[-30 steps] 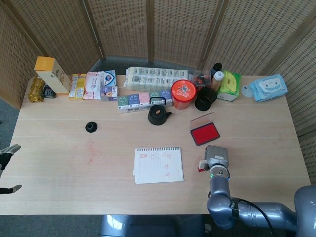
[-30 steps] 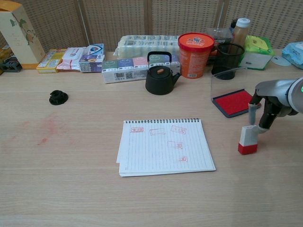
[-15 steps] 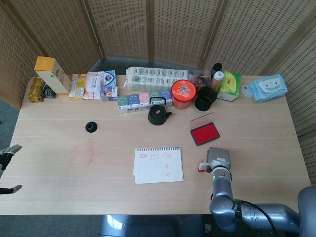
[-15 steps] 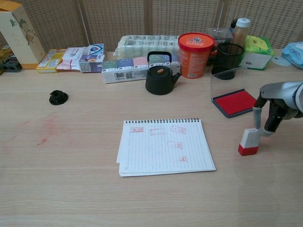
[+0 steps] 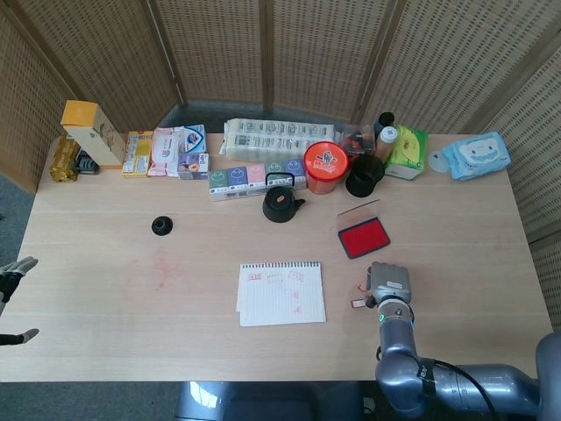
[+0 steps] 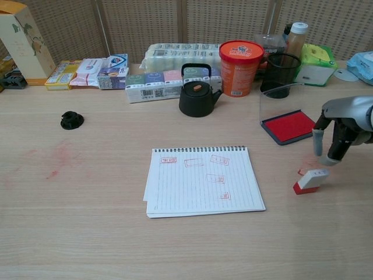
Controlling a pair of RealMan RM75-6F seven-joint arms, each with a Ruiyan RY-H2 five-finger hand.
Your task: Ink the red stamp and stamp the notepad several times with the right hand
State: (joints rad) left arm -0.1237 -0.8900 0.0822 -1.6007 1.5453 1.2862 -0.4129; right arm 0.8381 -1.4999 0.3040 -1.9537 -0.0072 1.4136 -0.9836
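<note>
The red-and-white stamp [image 6: 309, 180] lies tipped on its side on the table, right of the notepad [image 6: 203, 181]; in the head view the stamp [image 5: 359, 303] shows as a small red sliver. My right hand [image 6: 337, 135] hangs just above and behind it, fingers [image 6: 317, 143] apart and holding nothing. The notepad [image 5: 281, 293] carries several red prints. The open red ink pad [image 6: 288, 125] sits behind the stamp, its clear lid raised. Only the fingertips of my left hand [image 5: 12, 298] show at the table's left edge, spread and empty.
A black kettle [image 6: 196, 92], an orange tub [image 6: 238, 59] and a black cup [image 6: 279, 74] stand behind the notepad. Boxes and tissue packs [image 6: 169, 70] line the back edge. A small black knob [image 6: 71, 120] sits at the left.
The stamp stood upright under my right hand's fingers; now it has toppled onto its side and the hand has lifted off it slightly to the right.
</note>
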